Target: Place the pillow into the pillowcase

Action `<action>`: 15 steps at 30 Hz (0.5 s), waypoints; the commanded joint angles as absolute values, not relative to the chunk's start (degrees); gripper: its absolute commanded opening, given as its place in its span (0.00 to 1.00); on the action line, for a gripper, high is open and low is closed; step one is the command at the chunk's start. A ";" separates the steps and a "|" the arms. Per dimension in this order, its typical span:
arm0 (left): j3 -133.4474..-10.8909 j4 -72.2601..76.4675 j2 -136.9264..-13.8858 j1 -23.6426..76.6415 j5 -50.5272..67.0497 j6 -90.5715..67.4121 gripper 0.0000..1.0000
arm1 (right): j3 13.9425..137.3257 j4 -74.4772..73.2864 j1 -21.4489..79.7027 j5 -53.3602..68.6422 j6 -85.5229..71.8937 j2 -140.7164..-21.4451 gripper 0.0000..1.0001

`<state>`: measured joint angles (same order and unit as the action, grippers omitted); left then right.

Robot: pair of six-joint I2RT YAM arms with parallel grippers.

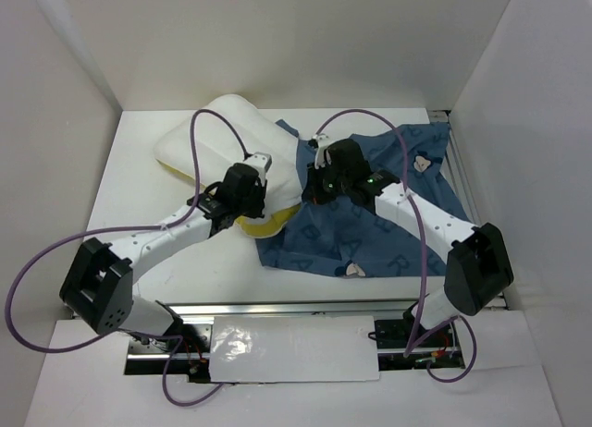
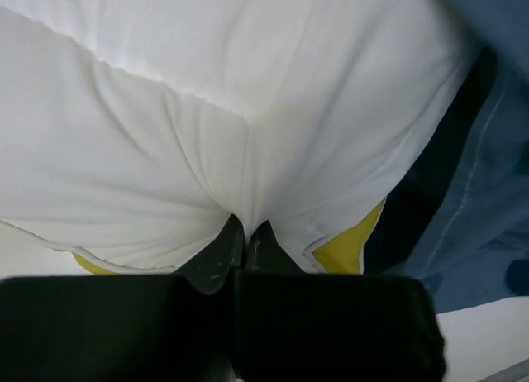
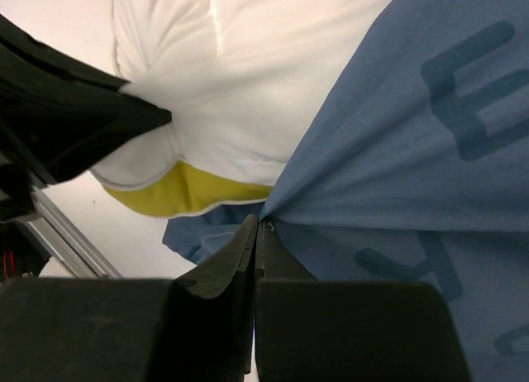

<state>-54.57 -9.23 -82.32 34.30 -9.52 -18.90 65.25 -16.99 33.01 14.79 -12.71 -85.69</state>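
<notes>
White table (image 1: 139, 168) seen from above. Spread across its right half toward the far right corner, blue pillowcase (image 1: 388, 233) printed with large letters, an "E" readable up close. On the far left part, puffy white pillow (image 1: 217, 131) with yellow strip (image 3: 190, 192), near end meeting the pillowcase's left edge. Left gripper (image 2: 246, 233) clenched on a pinch of pillow. Right gripper (image 3: 258, 229) clamped on the pillowcase's edge.
</notes>
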 commanded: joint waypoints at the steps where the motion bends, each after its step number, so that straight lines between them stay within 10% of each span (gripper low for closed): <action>1: -59.59 -1.26 -77.00 34.01 -13.89 -22.76 0.00 | 69.87 -20.91 34.01 16.78 -11.07 -85.43 0.00; 15: -56.95 26.88 -89.20 44.20 -23.11 -35.76 0.00 | 75.58 -25.22 34.01 30.67 -11.60 -86.66 0.00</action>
